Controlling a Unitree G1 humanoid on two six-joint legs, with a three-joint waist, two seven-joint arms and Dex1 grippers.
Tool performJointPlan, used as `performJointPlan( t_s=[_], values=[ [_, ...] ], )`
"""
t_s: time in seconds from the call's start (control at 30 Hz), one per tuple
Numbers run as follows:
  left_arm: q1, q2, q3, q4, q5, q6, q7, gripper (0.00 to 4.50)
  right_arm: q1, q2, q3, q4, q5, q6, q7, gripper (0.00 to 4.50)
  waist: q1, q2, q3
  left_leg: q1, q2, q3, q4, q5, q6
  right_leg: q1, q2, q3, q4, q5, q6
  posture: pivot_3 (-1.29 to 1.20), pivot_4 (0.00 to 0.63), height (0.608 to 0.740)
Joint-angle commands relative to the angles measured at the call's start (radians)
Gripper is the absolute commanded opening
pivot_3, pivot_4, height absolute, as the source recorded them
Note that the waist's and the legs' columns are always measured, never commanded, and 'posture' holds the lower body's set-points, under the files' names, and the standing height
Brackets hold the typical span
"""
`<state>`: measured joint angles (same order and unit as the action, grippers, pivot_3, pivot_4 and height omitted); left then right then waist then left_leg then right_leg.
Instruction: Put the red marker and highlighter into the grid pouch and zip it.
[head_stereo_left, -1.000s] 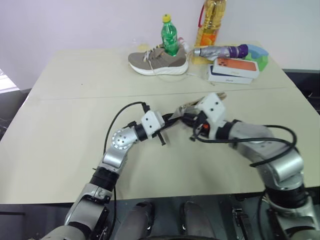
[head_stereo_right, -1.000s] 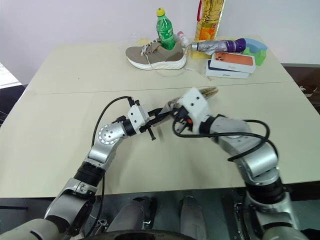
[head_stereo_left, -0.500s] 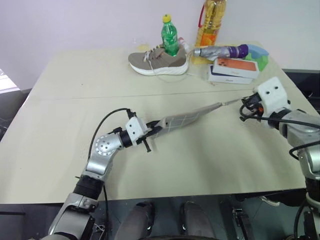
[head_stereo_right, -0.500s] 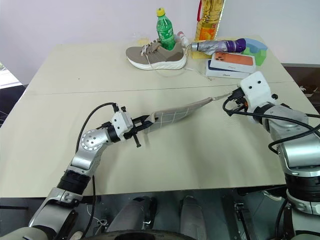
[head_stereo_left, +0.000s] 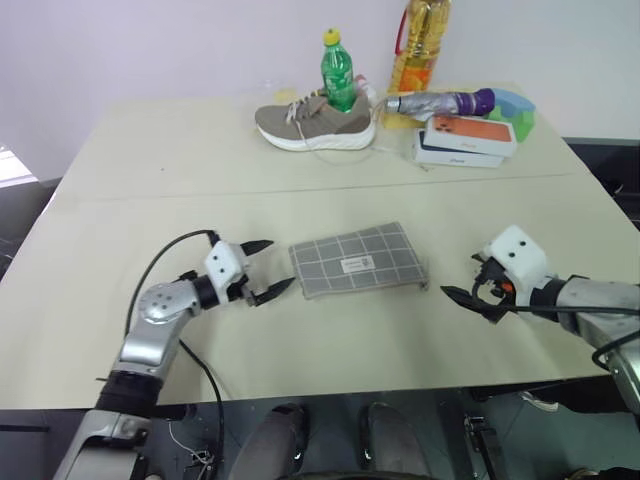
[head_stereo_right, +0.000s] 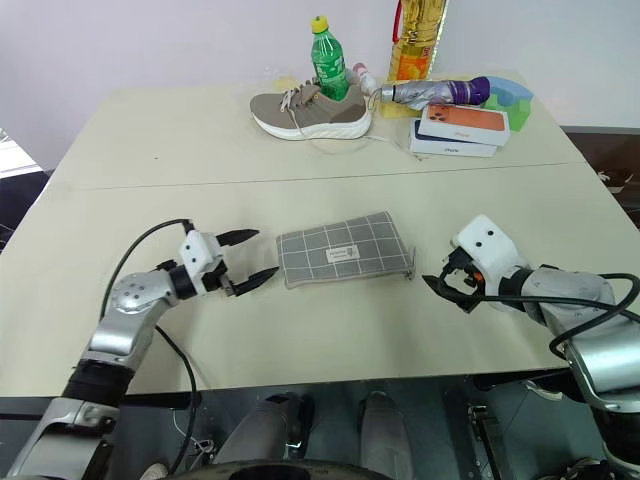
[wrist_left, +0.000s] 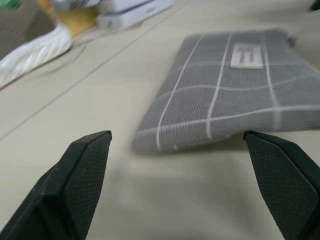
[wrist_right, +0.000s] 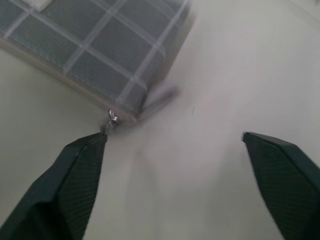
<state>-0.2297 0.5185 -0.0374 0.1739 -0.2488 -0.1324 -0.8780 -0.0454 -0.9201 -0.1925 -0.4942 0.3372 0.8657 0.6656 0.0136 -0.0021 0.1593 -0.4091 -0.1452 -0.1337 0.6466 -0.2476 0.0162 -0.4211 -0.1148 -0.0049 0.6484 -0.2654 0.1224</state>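
A: Location of the grid pouch (head_stereo_left: 355, 261)?
B: Flat on the table (head_stereo_left: 150, 160), between both grippers, nearer than the shoe (head_stereo_left: 315, 122).
A: Gripper states?
B: Left gripper (head_stereo_left: 268, 270) spread, just beside the pouch. Right gripper (head_stereo_left: 462, 298) spread, holding nothing

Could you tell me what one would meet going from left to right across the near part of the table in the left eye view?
Left gripper, open → grid pouch, lying flat → right gripper, open.
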Motion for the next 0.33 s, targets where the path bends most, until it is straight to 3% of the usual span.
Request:
performJointPlan(
  t_s=[0.03, 0.23, 0.33],
  values=[
    [0.015, 0.025, 0.08, 0.004, -0.005, 0.046, 0.064, 4.16, 0.012, 0.025, -0.083, 0.022, 0.001, -0.071, -0.004, 4.5, 0.001, 0.0, 0.0, 0.0, 0.0, 0.0, 0.0, 0.0, 0.0, 0.0, 0.0, 0.0, 0.0, 0.0, 0.0, 0.0, 0.15, 0.74],
    [0.017, 0.035, 0.12, 0.037, 0.042, 0.189, 0.205, 4.16, 0.013, 0.107, -0.121, 0.065, 0.014, -0.157, -0.021, 4.5, 0.001, 0.0, 0.0, 0.0, 0.0, 0.0, 0.0, -0.001, 0.001, 0.001, 0.0, 0.0, 0.0, 0.0, 0.0, 0.0, 0.15, 0.74],
    [0.025, 0.029, 0.128, 0.016, 0.001, 0.21, 0.175, 4.16, 0.016, 0.13, -0.123, 0.078, 0.01, -0.18, -0.022, 4.5, 0.001, 0.0, 0.0, 0.001, 0.0, 0.0, 0.0, -0.001, 0.001, 0.001, 0.0, 0.0, 0.0, 0.0, 0.0, 0.0, 0.15, 0.74]
  ],
)
